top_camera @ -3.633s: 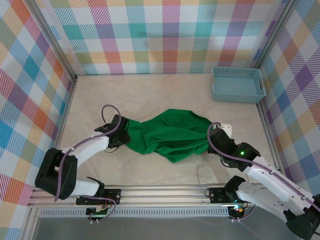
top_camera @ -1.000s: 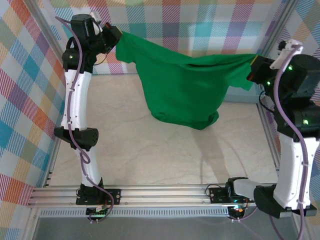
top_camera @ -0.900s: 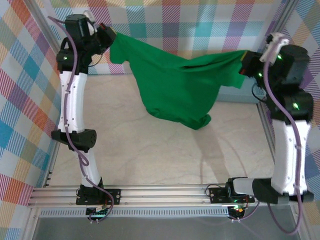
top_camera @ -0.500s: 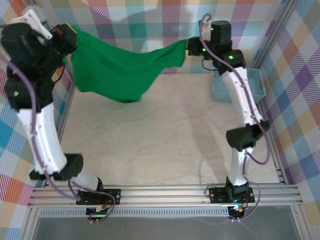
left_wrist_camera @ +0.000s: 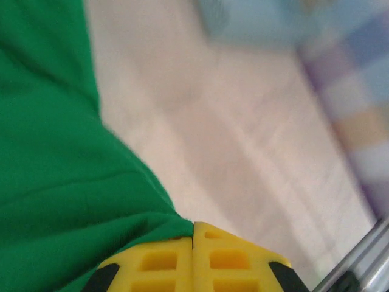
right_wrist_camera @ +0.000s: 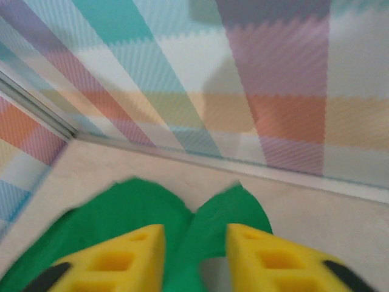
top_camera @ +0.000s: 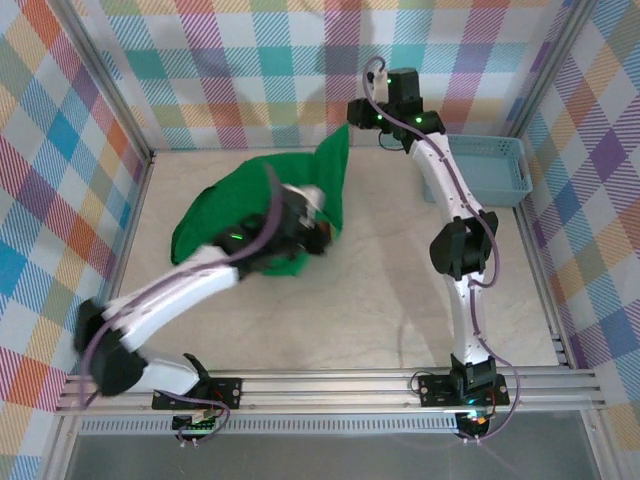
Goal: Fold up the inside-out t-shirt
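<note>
Top external: plain bright green cloth t-shirt (top_camera: 215, 220) bunched left of centre on the table (top_camera: 400, 300), one peak rising to my spread right gripper (right_wrist_camera: 194, 234), perhaps touching; left gripper (left_wrist_camera: 193, 240) pinches a fold.

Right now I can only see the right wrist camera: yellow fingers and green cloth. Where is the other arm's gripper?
Observer: The left gripper is raised at the right edge of the t-shirt, which lies heaped on the left half of the table.
Operator: Is it holding it?
Observer: Its wrist camera shows its fingers pressed together with the cloth edge running in under them, so it looks pinched.
Operator: Anything else out there?
Observer: A light blue basket sits in the far right corner, apart from the t-shirt.
</note>
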Available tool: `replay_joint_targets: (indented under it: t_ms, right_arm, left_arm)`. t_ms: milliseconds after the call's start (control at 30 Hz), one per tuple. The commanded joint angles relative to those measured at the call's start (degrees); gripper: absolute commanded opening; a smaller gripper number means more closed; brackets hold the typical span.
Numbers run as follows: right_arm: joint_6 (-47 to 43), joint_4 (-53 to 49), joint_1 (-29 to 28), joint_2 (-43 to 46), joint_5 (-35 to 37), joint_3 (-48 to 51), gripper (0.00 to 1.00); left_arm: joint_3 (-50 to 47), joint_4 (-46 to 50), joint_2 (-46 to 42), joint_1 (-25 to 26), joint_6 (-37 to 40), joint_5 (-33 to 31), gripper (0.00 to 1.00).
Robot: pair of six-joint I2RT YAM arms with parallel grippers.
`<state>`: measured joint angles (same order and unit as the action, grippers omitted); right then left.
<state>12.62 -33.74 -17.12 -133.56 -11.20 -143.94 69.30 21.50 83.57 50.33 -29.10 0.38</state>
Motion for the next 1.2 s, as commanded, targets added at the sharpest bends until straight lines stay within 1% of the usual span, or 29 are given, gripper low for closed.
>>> replay_joint_targets:
  t_ms: [0, 33, 67, 100, 167, 267, 300, 400, 500, 567, 633, 733, 800, 900, 967, 1033, 1167]
  right_arm:
    - [0.1, -3.7, 2.8, 2.5, 2.6, 1.3, 0.47]
    - [0.1, -4.0, 3.4, 4.5, 3.1, 3.8, 0.53]
    - [-0.5, -3.5, 3.7, 7.1, 3.6, 6.9, 0.56]
    - [-1.4, -2.9, 3.6, 9.6, 4.1, 10.1, 0.59]
    - [-2.1, -1.7, 3.6, 15.4, 5.1, 17.7, 0.63]
    - [-1.9, 0.2, 3.6, 25.8, 7.1, 30.5, 0.68]
    - [-1.3, 0.9, 3.6, 29.3, 8.2, 34.7, 0.69]
    - [0.8, 1.8, 3.5, 38.6, 8.7, 47.0, 0.72]
    - [4.9, 4.1, 1.9, 48.7, 8.2, 60.6, 0.72]
    - [6.5, 4.8, -1.2, 54.8, 9.9, 69.0, 0.72]
    - [8.7, 4.1, -5.3, 59.5, 12.2, 76.7, 0.72]
    - [13.4, 4.4, -9.3, 64.5, 10.0, 87.1, 0.72]
    - [15.8, 4.5, -11.9, 64.9, 9.2, 92.0, 0.73]
    - [19.0, 7.3, -12.8, 61.8, 6.1, 96.8, 0.74]
    - [20.6, 9.4, -12.8, 59.4, 5.5, 98.5, 0.74]
    - [21.9, 10.7, -12.5, 56.3, 6.5, 99.1, 0.74]
    - [23.8, 12.7, -8.6, 49.1, 5.1, 98.9, 0.74]
  left_arm:
    - [2.1, -13.4, 7.9, 8.7, -6.1, 0.6, 0.00]
    - [4.3, -13.4, 11.7, 10.6, -6.4, 0.3, 0.06]
    - [6.4, -13.4, 14.5, 11.9, -6.4, 1.2, 0.21]
    - [8.3, -12.7, 16.7, 12.4, -6.5, 1.9, 0.30]
    - [9.5, -11.6, 17.8, 12.6, -6.9, 1.4, 0.36]
    - [7.2, -8.8, 13.4, 12.0, -5.8, -4.0, 0.53]
    - [6.0, -7.4, 11.4, 11.5, -5.6, -5.7, 0.57]
    - [0.7, -5.1, 4.4, 8.7, -6.3, -8.5, 0.63]
    - [-3.4, 2.9, -2.8, 4.8, -6.8, -14.6, 0.68]
    - [-7.2, 6.8, -8.3, 0.6, -6.4, -17.5, 0.70]
    - [-10.9, 11.1, -13.5, -6.2, -6.3, -18.7, 0.73]
    - [-15.7, 15.2, -18.5, -19.9, -4.8, -17.1, 0.76]
    - [-17.9, 15.8, -18.7, -29.3, -3.7, -14.5, 0.76]
    - [-20.7, 14.2, -15.0, -39.4, -3.7, -10.6, 0.76]
    - [-21.8, 12.8, -11.7, -43.4, -4.3, -9.8, 0.76]
    - [-22.8, 11.3, -8.7, -45.8, -4.9, -9.3, 0.76]
    - [-24.3, 7.8, -2.9, -49.0, -5.8, -5.6, 0.75]
